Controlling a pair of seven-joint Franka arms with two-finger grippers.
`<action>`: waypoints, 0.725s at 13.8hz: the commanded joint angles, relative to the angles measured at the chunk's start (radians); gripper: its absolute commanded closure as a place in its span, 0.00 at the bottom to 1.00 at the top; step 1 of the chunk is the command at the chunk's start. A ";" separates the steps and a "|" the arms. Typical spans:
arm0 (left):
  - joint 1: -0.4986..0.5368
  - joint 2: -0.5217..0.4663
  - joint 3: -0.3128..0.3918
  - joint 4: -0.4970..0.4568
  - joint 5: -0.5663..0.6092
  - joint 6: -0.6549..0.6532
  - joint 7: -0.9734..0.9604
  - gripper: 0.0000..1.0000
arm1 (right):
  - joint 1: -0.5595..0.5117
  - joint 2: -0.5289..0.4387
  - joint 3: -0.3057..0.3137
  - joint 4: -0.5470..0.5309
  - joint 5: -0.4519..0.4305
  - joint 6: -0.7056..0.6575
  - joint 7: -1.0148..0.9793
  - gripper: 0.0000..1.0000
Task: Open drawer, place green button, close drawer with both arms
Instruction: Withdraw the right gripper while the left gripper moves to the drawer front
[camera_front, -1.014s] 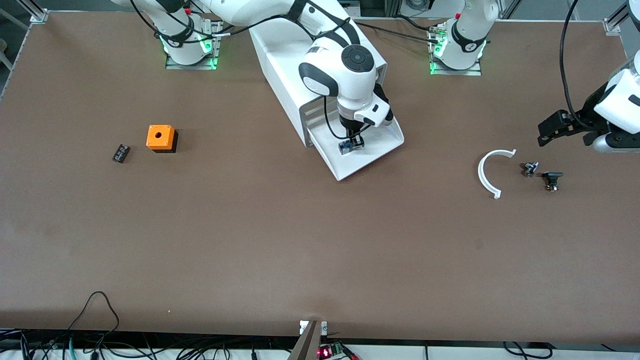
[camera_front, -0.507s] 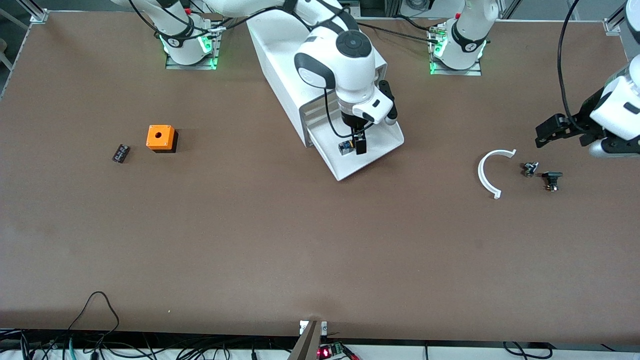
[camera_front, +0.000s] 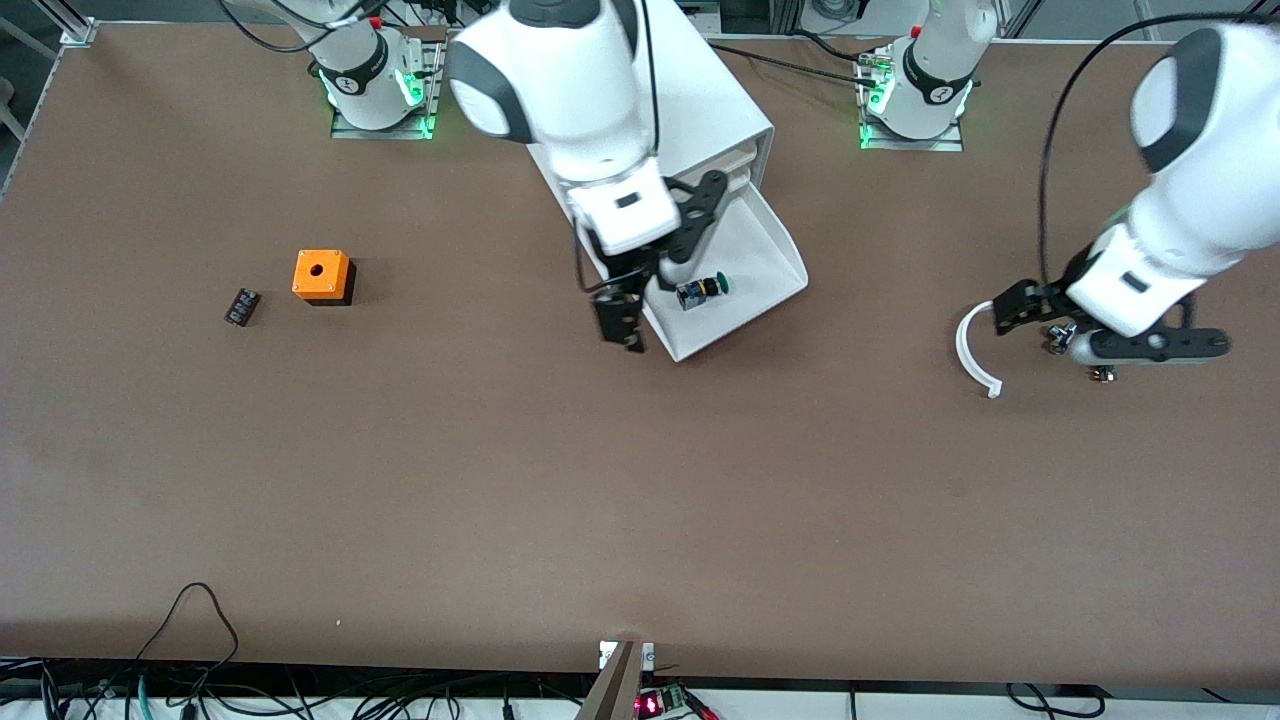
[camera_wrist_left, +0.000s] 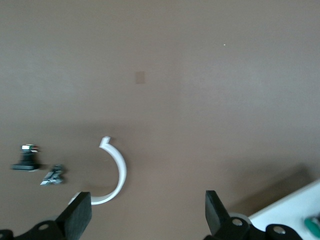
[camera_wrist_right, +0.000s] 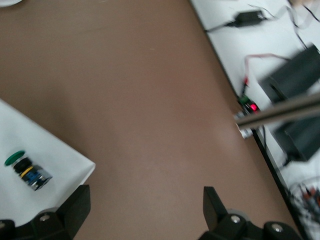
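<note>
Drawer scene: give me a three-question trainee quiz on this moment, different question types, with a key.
1. True or false: the button lies in the open drawer.
2. The right gripper is: A) shut on the button B) open, holding nothing C) out of view.
3. Fill in: the left gripper, open, hangs over the white curved ____.

Key: 1 true; 2 B; 3 piece.

Left gripper (camera_front: 1010, 308) hangs over the small black parts (camera_front: 1100, 372), mostly covering them; right arm (camera_front: 560, 80) hides the cabinet's (camera_front: 720, 110) upper drawers.
</note>
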 joint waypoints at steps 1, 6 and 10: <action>-0.019 0.016 -0.036 -0.149 0.003 0.193 -0.145 0.00 | -0.104 -0.074 0.011 -0.110 0.012 -0.006 0.266 0.00; -0.120 0.115 -0.071 -0.320 0.003 0.551 -0.483 0.00 | -0.246 -0.100 -0.020 -0.182 0.025 -0.188 0.662 0.00; -0.232 0.229 -0.070 -0.322 0.005 0.642 -0.690 0.00 | -0.380 -0.196 -0.063 -0.342 0.034 -0.259 0.699 0.00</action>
